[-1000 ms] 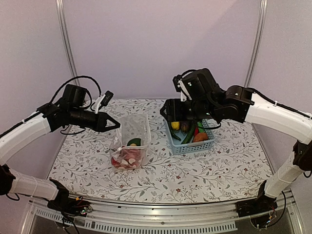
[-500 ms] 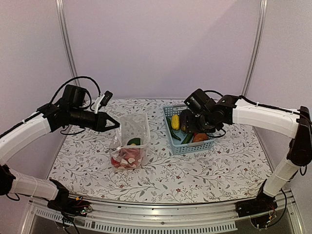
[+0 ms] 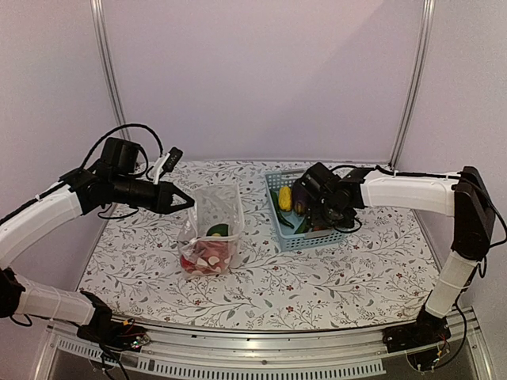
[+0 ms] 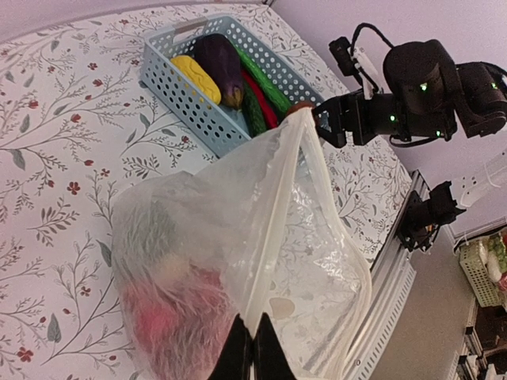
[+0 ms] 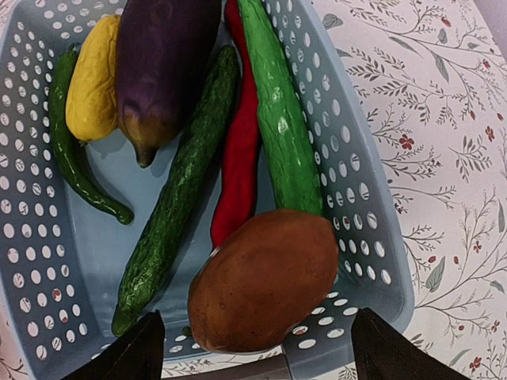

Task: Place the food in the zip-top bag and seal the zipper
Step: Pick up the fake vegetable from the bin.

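**Plastic bag (image 3: 214, 214) part-filled, basket (image 3: 305, 241) loaded**

Clear, floppy and white-dotted, it stands nearest on the table (image 3: 317, 277), mouth gaping, zipper (image 4: 277, 202) unpressed. Red round pieces (image 3: 202, 261) and a green piece (image 3: 219, 230) lie inside. The left gripper (image 4: 252, 348) is pinched together on its thin rim. Beyond, the stiff slotted basket holds a matte brown potato (image 5: 265, 277), glossy eggplant (image 5: 158, 63), yellow lemon-like piece (image 5: 93, 79), bumpy cucumbers (image 5: 178, 198) and a red chili (image 5: 238, 166). Over them hangs the right gripper (image 5: 261, 356), fingers wide apart, empty. Most packing and all sealing seem left.
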`<act>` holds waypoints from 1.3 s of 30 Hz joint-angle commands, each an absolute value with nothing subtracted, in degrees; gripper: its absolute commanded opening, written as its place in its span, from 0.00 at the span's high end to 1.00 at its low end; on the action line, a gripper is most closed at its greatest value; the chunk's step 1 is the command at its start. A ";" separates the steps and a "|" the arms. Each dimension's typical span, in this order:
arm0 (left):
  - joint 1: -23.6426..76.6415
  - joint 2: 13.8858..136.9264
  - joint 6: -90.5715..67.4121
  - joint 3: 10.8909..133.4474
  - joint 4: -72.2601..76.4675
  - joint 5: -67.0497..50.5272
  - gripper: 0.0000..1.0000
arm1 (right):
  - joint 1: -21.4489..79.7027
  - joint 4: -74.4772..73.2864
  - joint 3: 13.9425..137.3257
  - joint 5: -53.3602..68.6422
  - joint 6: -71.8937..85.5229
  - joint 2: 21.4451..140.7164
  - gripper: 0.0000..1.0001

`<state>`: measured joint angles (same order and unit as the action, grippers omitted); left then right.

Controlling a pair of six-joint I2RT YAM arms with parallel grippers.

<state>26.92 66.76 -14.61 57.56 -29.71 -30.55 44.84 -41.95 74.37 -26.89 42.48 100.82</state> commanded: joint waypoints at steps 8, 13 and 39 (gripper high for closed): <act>26.14 65.32 -14.34 56.78 -29.55 -30.16 1.00 | 42.30 -38.53 74.73 -24.08 43.96 106.16 0.19; 26.13 65.61 -14.34 56.80 -29.61 -30.39 1.00 | 42.34 -37.96 77.12 -22.42 42.57 108.49 0.22; 26.09 65.50 -14.45 56.69 -29.64 -30.15 1.00 | 41.94 -39.96 78.43 -24.73 42.95 109.94 0.34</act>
<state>26.92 66.26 -14.61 57.43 -29.74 -30.55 42.26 -38.94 78.32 -23.70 42.24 110.96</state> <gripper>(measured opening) 0.005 0.675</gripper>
